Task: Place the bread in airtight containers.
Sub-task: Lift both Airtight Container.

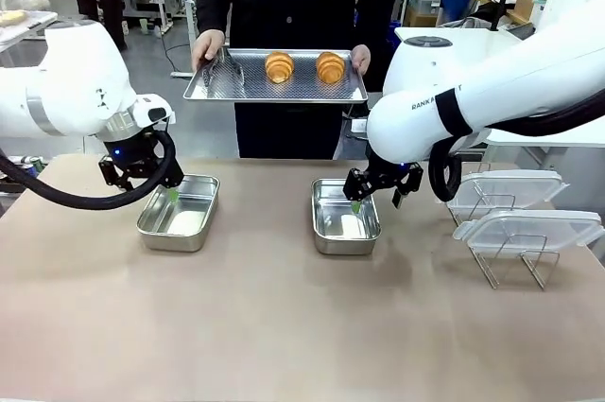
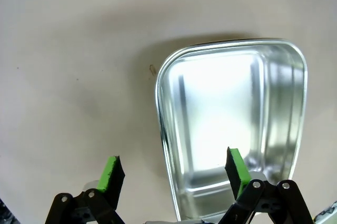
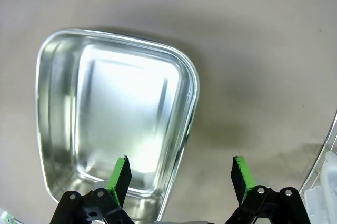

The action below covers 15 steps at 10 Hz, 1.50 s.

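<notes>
While left fingers and right fingers stand wide, empty, we judge the golden-brown ridged rolls on the perforated metal tray light, crushable: pinch mid-body gently.

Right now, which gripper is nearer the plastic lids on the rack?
Right. The right gripper hangs at one steel container, beside the lids; the left gripper is far across the table, at the other container.

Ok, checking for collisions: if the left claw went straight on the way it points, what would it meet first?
Likely the steel container: its side wall runs between the left claw's open fingers, though depth is unclear.
</notes>
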Motion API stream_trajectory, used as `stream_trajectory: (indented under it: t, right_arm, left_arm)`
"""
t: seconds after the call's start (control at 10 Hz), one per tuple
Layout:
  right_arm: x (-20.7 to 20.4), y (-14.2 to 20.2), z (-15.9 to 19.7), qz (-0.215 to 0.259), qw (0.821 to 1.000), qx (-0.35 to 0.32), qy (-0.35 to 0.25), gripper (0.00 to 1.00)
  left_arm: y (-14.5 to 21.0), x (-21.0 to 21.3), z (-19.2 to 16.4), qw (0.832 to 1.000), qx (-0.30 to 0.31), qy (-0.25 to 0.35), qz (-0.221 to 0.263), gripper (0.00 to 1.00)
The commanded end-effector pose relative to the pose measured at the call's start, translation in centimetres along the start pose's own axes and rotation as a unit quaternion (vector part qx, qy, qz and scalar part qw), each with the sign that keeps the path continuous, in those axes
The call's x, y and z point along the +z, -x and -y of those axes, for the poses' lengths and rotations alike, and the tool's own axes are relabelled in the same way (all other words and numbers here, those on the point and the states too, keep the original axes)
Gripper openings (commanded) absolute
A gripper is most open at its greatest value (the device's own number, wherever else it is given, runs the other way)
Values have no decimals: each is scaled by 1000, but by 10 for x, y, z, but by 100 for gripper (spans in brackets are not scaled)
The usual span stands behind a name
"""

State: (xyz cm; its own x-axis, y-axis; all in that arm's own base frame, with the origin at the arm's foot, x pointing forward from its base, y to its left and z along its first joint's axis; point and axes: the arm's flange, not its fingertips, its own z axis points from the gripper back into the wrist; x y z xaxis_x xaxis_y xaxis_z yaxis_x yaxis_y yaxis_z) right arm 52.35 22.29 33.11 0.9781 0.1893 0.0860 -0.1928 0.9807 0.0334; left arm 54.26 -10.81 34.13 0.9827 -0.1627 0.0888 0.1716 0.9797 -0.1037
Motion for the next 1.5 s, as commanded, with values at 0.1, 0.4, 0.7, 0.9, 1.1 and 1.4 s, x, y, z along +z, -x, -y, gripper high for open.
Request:
stream_trajectory:
  t: [0.1,0.4,0.7,0.9,1.1,1.4]
  right_arm:
    - [-7,7,-1,16,999,-39,10,100]
    - [-8,6,0,12,998,-60,13,0]
    - [-7,6,1,12,998,-66,14,14]
    - [-6,5,0,13,997,-69,12,0]
    - [-4,4,1,12,997,-72,10,0]
    - [6,3,3,14,998,-68,-5,0]
  left_arm:
    - [3,-6,5,1000,14,-20,11,100]
    - [0,-10,3,999,14,-39,9,0]
    - [-2,-9,3,999,16,-43,6,16]
    - [-2,-9,3,998,25,-52,6,0]
    - [-3,-7,3,998,35,-51,3,0]
    - [-8,5,7,997,54,-43,19,0]
